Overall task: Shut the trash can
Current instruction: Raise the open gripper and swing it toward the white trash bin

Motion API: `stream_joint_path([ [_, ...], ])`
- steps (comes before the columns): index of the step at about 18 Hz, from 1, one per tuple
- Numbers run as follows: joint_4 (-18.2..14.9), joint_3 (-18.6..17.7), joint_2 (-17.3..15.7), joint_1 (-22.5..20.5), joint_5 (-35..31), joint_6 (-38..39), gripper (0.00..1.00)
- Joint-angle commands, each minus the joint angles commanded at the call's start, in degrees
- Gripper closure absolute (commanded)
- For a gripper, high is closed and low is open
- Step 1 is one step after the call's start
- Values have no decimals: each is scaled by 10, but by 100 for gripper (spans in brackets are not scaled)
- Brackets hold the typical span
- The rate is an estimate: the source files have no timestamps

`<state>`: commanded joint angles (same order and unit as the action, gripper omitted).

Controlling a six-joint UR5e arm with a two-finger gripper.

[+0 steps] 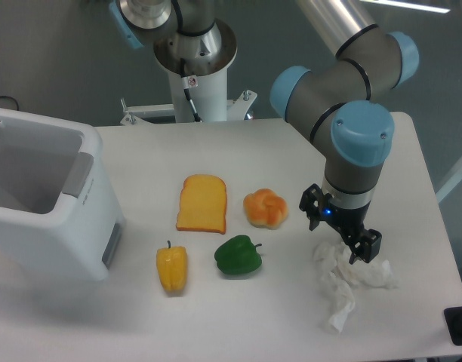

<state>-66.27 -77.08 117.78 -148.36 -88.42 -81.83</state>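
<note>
White plastic bin [46,200] at nine o'clock on the table [412,173], partly cut off by the left edge. Stands open: hollow interior showing, no lid visible over the mouth. Grey tab on the inner right wall, grey panel low on the right side. Looks rigid, smooth, thin-walled, probably light for its bulk, so likely to skid or tip under a sideways shove. Lid not seen from here; likely hinged out of view at the far left or rear, though cannot tell. Best contact, by judgement: push on the lid's flat face near its free edge, pressing down, not pinching the slick walls.

Gripper [342,232] at four o'clock, well apart from the bin, pointing down, well above crumpled paper [350,280]. Fingers [314,207] spread apart, nothing clearly held between them.

Between bin and gripper: toast [202,203] near centre, bun [265,208] beside it toward three o'clock, green pepper [238,256] and yellow pepper [171,269] toward six o'clock. Worth keeping the arm high when crossing over these.
</note>
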Motion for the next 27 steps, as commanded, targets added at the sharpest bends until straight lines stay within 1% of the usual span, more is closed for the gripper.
stream_joint_path([
  [3,0,-6,-9,2,0,0,0],
  [5,3,-26,-26,4,2,1,0],
  [6,4,-41,-39,4,2,3,0],
  [8,11,-82,-78,4,2,7,0],
  [12,11,-132,-149,17,5,20,0],
  [13,11,-136,-163,18,7,28,0],
  [16,6,-149,-198,46,8,36,0],
  [17,2,-152,-214,53,14,55,0],
  [19,-17,-163,-247,60,53,102,0],
  [20,-30,-164,-266,66,68,116,0],
  [22,-68,-164,-300,79,76,144,0],
  [24,-97,-170,-330,118,80,173,0],
  [25,-104,-172,-343,137,81,188,0],
  [27,-104,-182,-367,163,83,238,0],
])
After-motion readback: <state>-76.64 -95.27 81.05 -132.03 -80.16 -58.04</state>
